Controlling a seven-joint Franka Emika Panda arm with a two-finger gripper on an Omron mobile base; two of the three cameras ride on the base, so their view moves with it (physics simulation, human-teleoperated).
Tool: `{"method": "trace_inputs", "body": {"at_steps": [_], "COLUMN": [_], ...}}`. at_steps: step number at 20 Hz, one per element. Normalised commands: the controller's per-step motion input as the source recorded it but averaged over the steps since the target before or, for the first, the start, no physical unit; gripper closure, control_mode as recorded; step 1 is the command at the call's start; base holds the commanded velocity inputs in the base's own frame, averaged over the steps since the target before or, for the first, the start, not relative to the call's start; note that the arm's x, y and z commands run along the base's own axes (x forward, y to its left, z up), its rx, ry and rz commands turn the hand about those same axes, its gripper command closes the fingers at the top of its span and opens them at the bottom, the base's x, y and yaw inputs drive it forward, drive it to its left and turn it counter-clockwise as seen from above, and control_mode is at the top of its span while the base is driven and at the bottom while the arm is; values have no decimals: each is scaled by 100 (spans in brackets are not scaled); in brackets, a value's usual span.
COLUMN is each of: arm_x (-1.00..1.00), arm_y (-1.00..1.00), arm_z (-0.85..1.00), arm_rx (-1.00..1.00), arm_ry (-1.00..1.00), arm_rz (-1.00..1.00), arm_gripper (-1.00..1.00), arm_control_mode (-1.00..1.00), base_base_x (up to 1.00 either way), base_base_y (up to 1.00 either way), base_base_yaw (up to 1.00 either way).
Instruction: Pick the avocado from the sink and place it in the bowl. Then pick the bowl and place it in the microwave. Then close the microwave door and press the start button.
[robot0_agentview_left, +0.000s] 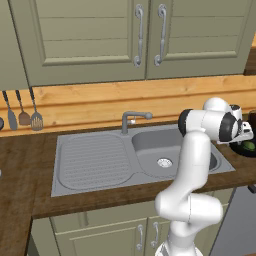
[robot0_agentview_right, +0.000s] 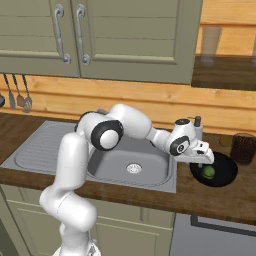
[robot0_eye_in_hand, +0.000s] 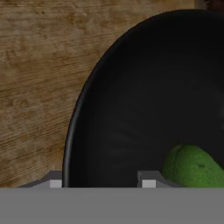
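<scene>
Avocado (robot0_eye_in_hand: 192, 166) lying inside bowl (robot0_eye_in_hand: 131, 100), low against near wall, free of fingers. My gripper (robot0_agentview_right: 205, 161) straddles bowl's rim: one tip inside, one outside over wood; I cannot tell if pads touch rim. Bowl sits on wooden counter (robot0_agentview_right: 210, 197) just right of sink (robot0_agentview_right: 127, 167). From left base camera, arm hides most of bowl (robot0_agentview_left: 247, 149). Dark jar (robot0_agentview_right: 243, 147) stands behind bowl.

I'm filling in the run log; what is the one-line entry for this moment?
step: grasp bowl | avocado: in bowl | hand: straddling bowl rim, one finger inside, one outside | bowl: on counter right of sink
</scene>
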Motion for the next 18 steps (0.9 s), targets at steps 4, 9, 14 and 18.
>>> {"method": "trace_inputs", "body": {"at_steps": [4, 9, 14, 18], "arm_x": [0, -9, -29, -27], "arm_y": [0, 15, 12, 11], "arm_z": [-13, 38, 100, 87], "arm_rx": [0, 0, 0, 0], "arm_ry": [0, -3, -5, -3], "arm_rz": [0, 3, 12, 10], "arm_gripper": [100, 100, 100, 100], "arm_control_mode": [-100, -100, -100, -100], "base_base_x": [0, 0, 0, 0], "base_base_y": [0, 0, 0, 0], "base_base_yaw": [0, 0, 0, 0]}}
